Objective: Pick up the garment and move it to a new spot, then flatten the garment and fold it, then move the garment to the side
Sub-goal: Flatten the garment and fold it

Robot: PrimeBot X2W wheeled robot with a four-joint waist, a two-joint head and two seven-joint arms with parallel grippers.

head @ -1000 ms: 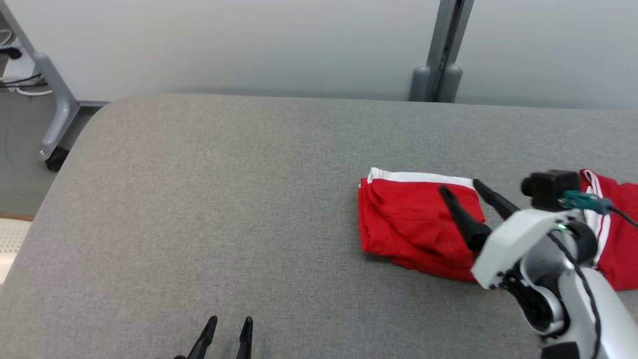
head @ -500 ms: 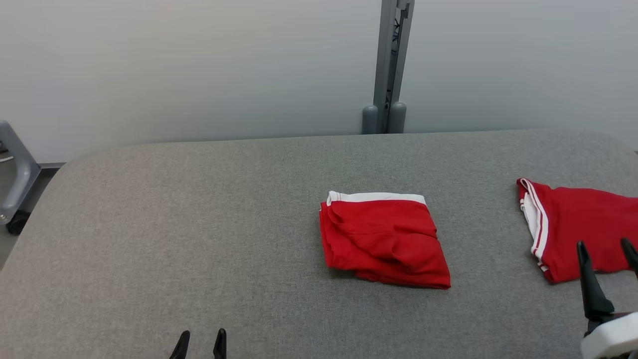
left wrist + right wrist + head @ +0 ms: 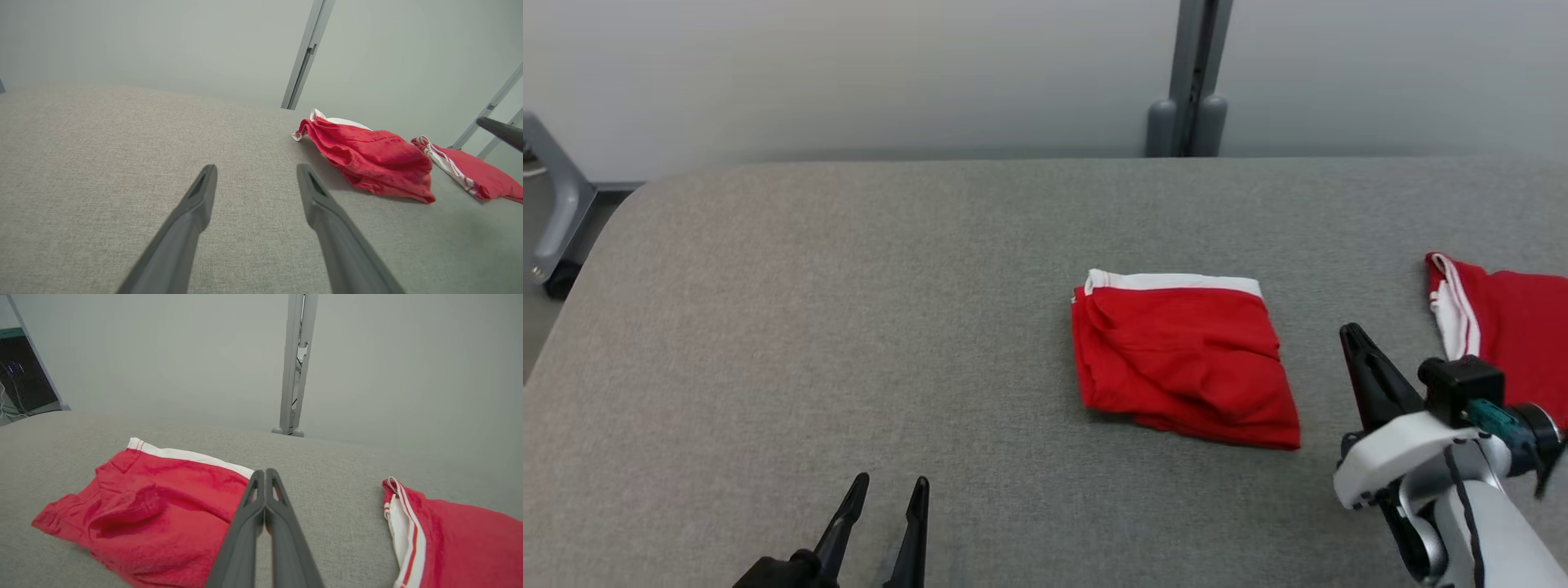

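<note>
The grey padded surface point(image 3: 849, 343) spans most of the head view. That view has itself swung over the last second, so the apparent slide of the cloth is the camera's doing. The folded red garment point(image 3: 1180, 359), white waistband at its far edge, lies right of centre on the surface in the same compact rectangle as a second ago. A second red garment point(image 3: 1515, 327) with striped white trim lies well apart from it at the right edge. What has truly changed is the right gripper point(image 3: 1354, 336). A second ago it was spread over the folded garment; now it is off the cloth, just beside its right edge, with its jaws pressed together on nothing. The left gripper point(image 3: 890, 483) sits low at the near edge, jaws apart and empty, as before. From this, the fold looks released but still rumpled and skewed at its left side, and tidying it seems to be what comes next.
</note>
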